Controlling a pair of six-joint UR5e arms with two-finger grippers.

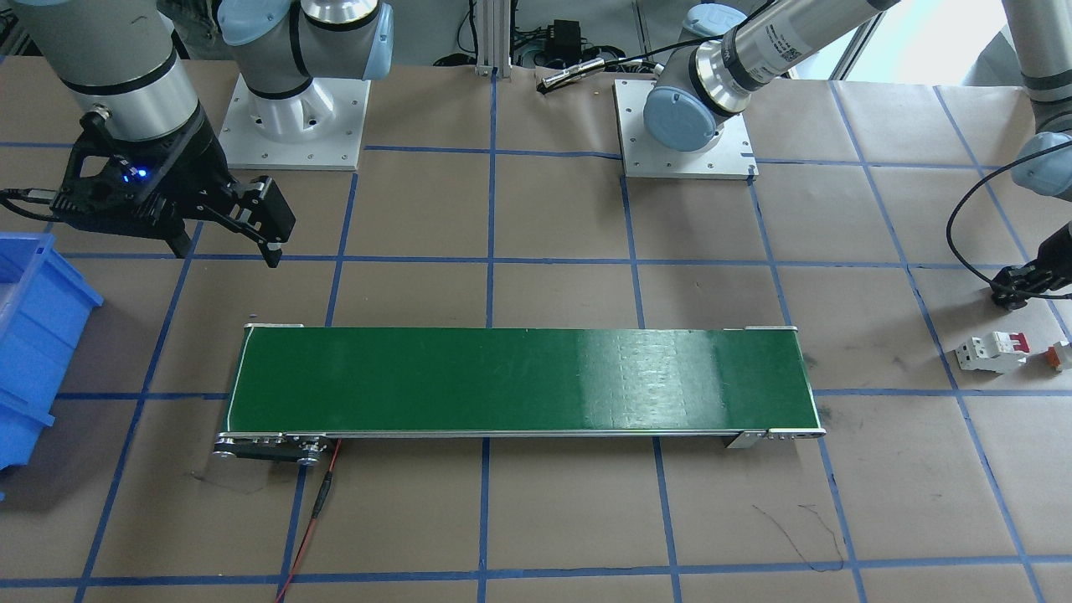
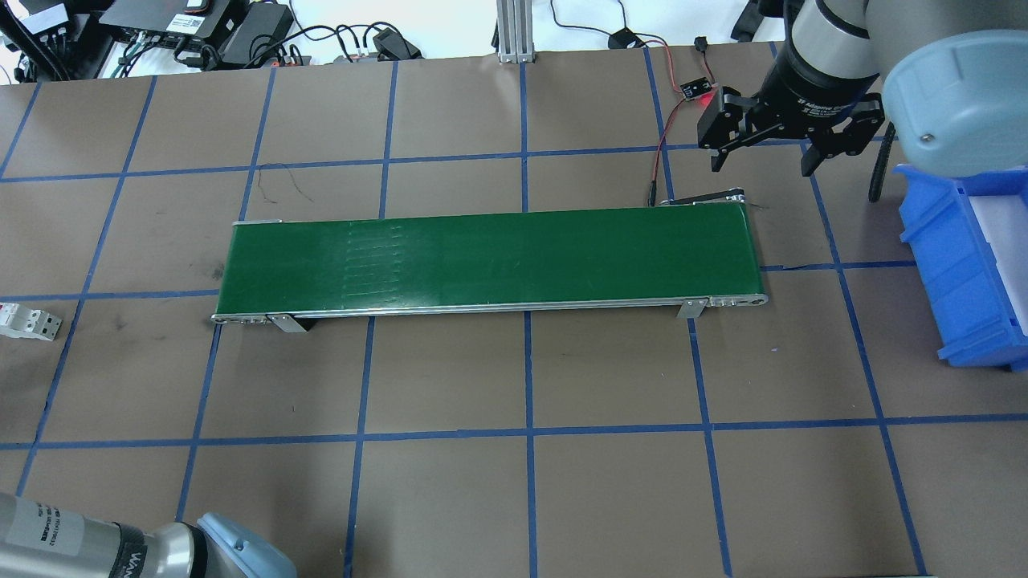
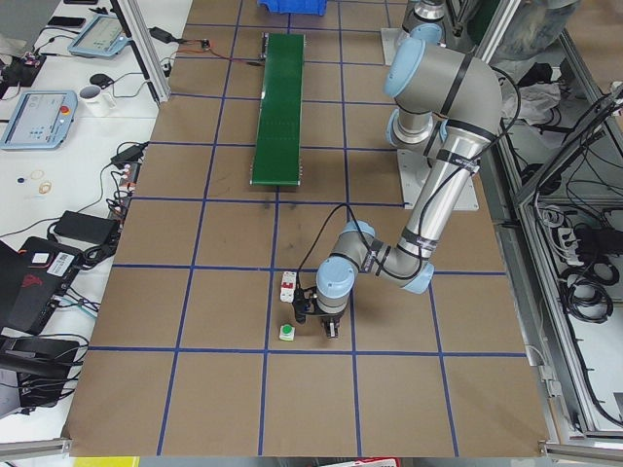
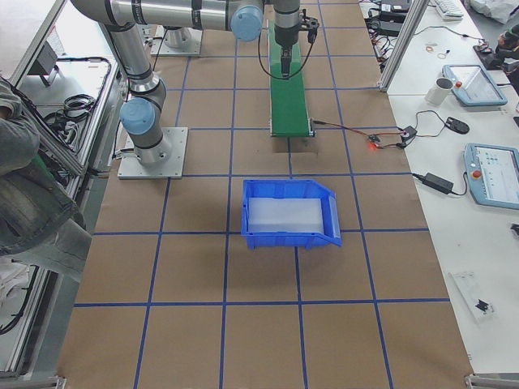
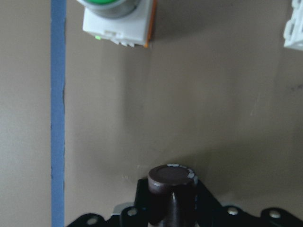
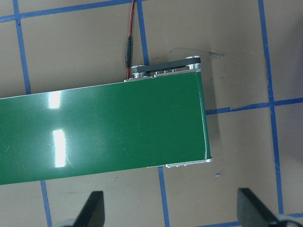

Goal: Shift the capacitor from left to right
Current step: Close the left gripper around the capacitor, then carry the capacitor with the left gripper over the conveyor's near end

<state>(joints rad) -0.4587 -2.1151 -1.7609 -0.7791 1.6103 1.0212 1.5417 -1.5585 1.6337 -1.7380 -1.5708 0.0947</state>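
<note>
The capacitor [image 5: 171, 189], a small dark cylinder, shows end-on at the bottom middle of the left wrist view, held in my left gripper [image 1: 1015, 289] just over the brown paper. This gripper is low at the table's left end, next to the white breaker [image 1: 992, 350]. It also shows in the exterior left view [image 3: 318, 324]. My right gripper [image 2: 763, 156] is open and empty. It hovers beyond the right end of the green conveyor belt [image 2: 490, 257], its fingers [image 6: 94, 208] spread wide in the right wrist view.
A white and orange part with a green button [image 5: 118, 19] lies ahead of the capacitor, beside the breaker [image 5: 294, 28]. A blue bin [image 2: 964, 265] stands at the table's right end. A red and black wire [image 2: 660, 152] runs from the belt's right end.
</note>
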